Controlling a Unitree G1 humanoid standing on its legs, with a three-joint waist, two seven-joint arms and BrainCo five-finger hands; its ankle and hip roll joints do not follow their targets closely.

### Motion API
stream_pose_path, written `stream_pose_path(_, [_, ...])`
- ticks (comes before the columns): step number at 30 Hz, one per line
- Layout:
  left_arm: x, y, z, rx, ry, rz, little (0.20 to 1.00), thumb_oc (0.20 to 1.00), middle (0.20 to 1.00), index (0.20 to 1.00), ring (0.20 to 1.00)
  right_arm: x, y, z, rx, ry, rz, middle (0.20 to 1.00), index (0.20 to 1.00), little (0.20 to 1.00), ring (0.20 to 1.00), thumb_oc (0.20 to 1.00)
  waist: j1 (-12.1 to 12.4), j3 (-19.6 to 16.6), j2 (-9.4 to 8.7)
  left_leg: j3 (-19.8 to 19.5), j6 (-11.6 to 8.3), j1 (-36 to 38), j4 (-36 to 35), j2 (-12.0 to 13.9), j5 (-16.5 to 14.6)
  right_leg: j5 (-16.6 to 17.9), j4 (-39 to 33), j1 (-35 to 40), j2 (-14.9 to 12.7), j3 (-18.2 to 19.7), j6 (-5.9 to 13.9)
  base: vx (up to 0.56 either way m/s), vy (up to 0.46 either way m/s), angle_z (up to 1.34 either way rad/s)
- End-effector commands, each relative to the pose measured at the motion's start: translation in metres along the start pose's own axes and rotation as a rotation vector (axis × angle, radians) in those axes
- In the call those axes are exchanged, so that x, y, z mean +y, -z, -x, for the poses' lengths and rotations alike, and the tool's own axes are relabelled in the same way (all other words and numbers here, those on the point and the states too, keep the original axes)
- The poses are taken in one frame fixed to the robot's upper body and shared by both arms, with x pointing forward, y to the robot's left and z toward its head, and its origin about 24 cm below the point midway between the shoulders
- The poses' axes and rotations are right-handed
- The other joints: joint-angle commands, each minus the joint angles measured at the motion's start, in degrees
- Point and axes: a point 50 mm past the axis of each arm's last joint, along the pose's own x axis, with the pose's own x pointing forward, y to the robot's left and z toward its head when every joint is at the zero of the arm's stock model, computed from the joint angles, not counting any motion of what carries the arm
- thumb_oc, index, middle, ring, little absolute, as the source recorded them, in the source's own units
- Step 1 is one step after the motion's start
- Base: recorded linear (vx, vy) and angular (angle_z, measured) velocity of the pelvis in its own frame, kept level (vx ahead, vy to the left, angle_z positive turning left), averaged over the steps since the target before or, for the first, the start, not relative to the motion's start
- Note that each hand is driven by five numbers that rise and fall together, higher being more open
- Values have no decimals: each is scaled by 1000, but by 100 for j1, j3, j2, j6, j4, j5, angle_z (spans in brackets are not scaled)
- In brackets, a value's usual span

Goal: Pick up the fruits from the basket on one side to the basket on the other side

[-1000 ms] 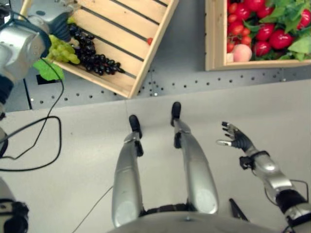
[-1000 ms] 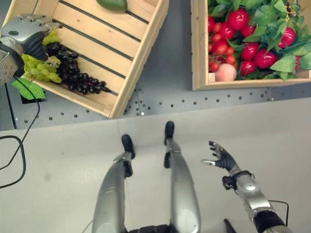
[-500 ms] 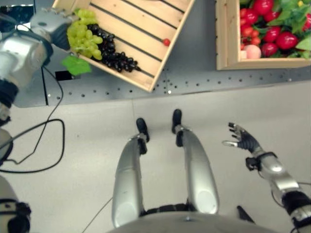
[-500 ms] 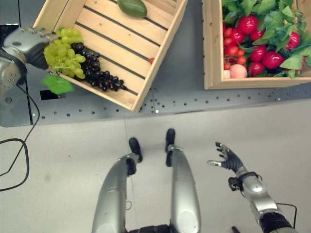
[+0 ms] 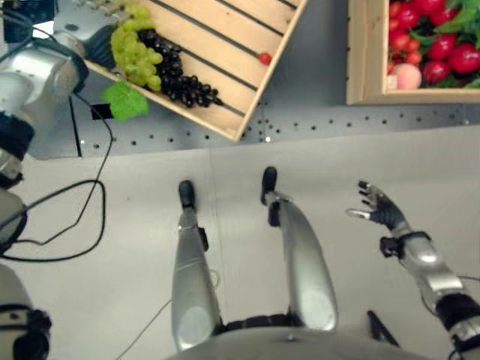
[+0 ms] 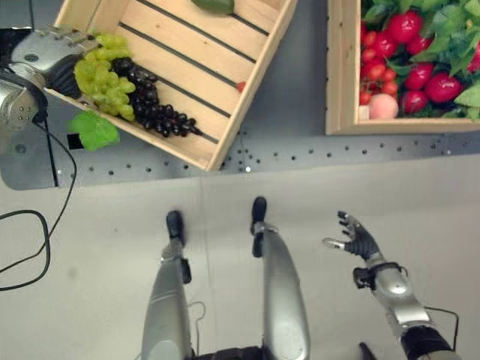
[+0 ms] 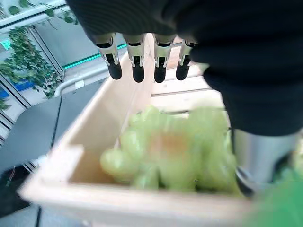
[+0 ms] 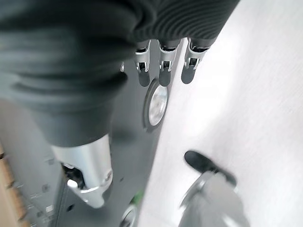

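My left hand point(image 6: 45, 51) reaches over the near corner of the left wooden crate point(image 6: 187, 45). Its fingers point(image 7: 137, 66) are straight above a bunch of green grapes point(image 6: 101, 75), with the thumb beside the bunch. The green grapes point(image 7: 175, 156) lie just inside the crate wall against a bunch of black grapes point(image 6: 154, 105), and their green leaf point(image 6: 94, 129) hangs outside the wall. The right crate point(image 6: 341, 75) holds red fruits point(image 6: 442, 86), a peach point(image 6: 383, 106) and green leaves. My right hand point(image 6: 360, 241) hangs open over the floor at lower right, holding nothing.
An avocado point(image 6: 214, 4) and a small red fruit point(image 6: 241, 86) also lie in the left crate. Both crates stand on a grey perforated platform point(image 6: 285, 142) with a gap between them. Light floor lies in front of the platform.
The view has shifted. My left hand has moved sideways and come a little lower, still open. The right hand has moved sideways and risen a little, still open.
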Motion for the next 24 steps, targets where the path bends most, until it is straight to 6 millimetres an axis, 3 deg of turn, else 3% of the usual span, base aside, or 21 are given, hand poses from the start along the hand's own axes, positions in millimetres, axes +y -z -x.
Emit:
stream_pose_path(1, [7, 12, 6, 28, -26, -28, 1000, 1000, 1000, 1000, 1000, -5, -15, 1, -87, 18, 2, 1000, 1000, 1000, 1000, 1000, -95, 2, 93, 294, 508, -67, -166, -381, 50, 134, -809, 455, -69, 433, 961, 17, 352, 6])
stream_pose_path(3, [7, 9, 3, 20, -26, -26, 1000, 1000, 1000, 1000, 1000, -7, -15, 2, -90, 23, -1, 1000, 1000, 1000, 1000, 1000, -144, 2, 129, 397, 533, -175, -47, -465, -22, 222, -866, 452, -167, 489, 1014, 36, 309, 18])
stream_pose_path(5, [6, 6, 2, 17, -29, -15, 1000, 1000, 1000, 1000, 1000, 2, -9, 1, -64, 1, -18, 1000, 1000, 1000, 1000, 1000, -226, 2, 115, 583, 664, -197, 209, -658, -291, 544, -1108, 498, -333, 666, 1153, 50, 483, 17])
stream_pose_path(6, [6, 8, 3, 23, -32, -3, 1000, 1000, 1000, 1000, 1000, 6, -9, -2, -60, -15, -14, 1000, 1000, 1000, 1000, 1000, -198, 2, 60, 721, 694, -146, 158, -633, -303, 752, -1091, 420, -382, 553, 1216, 8, 461, -20])
stream_pose_path(7, [3, 10, 6, 27, -23, 6, 1000, 1000, 1000, 1000, 1000, 8, -10, -5, -60, -22, -15, 1000, 1000, 1000, 1000, 1000, -57, 2, 7, 885, 702, -93, 141, -528, -322, 705, -983, 401, -533, -81, 1244, -52, 341, -33])
stream_pose_path(8, [9, 8, 5, 14, -43, -6, 1000, 1000, 1000, 1000, 1000, 11, -9, -6, -53, -32, -9, 1000, 1000, 1000, 1000, 1000, -28, 2, 26, 943, 734, -97, 96, -531, -303, 565, -674, 423, -465, -263, 1255, -78, 193, -59])
stream_pose_path(10, [9, 8, 6, 4, -33, -30, 1000, 1000, 1000, 1000, 1000, 15, -5, -6, -35, -52, -11, 1000, 1000, 1000, 1000, 1000, -40, 2, -33, 1060, 692, 88, 40, -630, -491, 273, -1081, 801, -286, -368, 1164, 11, 71, -46])
stream_pose_path(11, [11, 11, 6, 13, -38, -28, 1000, 1000, 1000, 1000, 1000, 16, -5, -6, -37, -56, -19, 1000, 1000, 1000, 1000, 1000, -25, 2, -19, 1091, 722, 56, -16, -666, -315, 385, -1420, 855, -204, -358, 1053, 42, 70, -22])
stream_pose_path(13, [9, 11, 7, 11, -33, -11, 1000, 1000, 1000, 1000, 1000, 17, -5, -7, -41, -52, -38, 1000, 1000, 1000, 1000, 1000, 18, 2, -4, 1155, 734, 102, -72, -643, -285, 424, -1474, 865, -103, -311, 980, 34, 30, -21])
stream_pose_path(14, [9, 10, 8, 9, -28, 0, 1000, 1000, 1000, 1000, 1000, 19, -4, -7, -31, -77, -16, 1000, 1000, 1000, 1000, 1000, 50, 2, 12, 1161, 703, 280, -111, -601, -404, 300, -1390, 943, -71, -288, 1026, 21, 26, -19])
stream_pose_path(15, [11, 11, 8, 11, -33, 0, 1000, 1000, 1000, 1000, 1000, 19, -5, -8, -36, -75, -16, 1000, 1000, 1000, 1000, 1000, 38, 2, 1, 1207, 744, 168, -123, -615, -254, 439, -1432, 845, -92, -323, 966, 86, 3, -12])
stream_pose_path(16, [8, 9, 8, 1, -22, 2, 1000, 1000, 1000, 1000, 1000, 19, -4, -7, -33, -76, -22, 1000, 1000, 1000, 1000, 1000, 42, 2, 9, 1165, 710, 292, -113, -600, -397, 290, -1404, 945, -60, -267, 1014, -63, -18, -13])
stream_pose_path(17, [11, 8, 9, -5, -32, 8, 1000, 1000, 1000, 1000, 1000, 17, -5, -7, -34, -72, -28, 1000, 1000, 1000, 1000, 1000, 20, 2, 6, 1208, 752, 192, -125, -605, -236, 415, -1440, 860, -82, -319, 947, 14, -38, -10])
stream_pose_path(24, [10, 9, 12, -6, -33, 14, 1000, 1000, 1000, 1000, 1000, 17, -2, -4, -25, -76, -39, 1000, 1000, 1000, 1000, 1000, -14, 2, 5, 1162, 748, 161, -79, -563, -224, 329, -1393, 883, -91, -322, 890, -4, -35, 3])
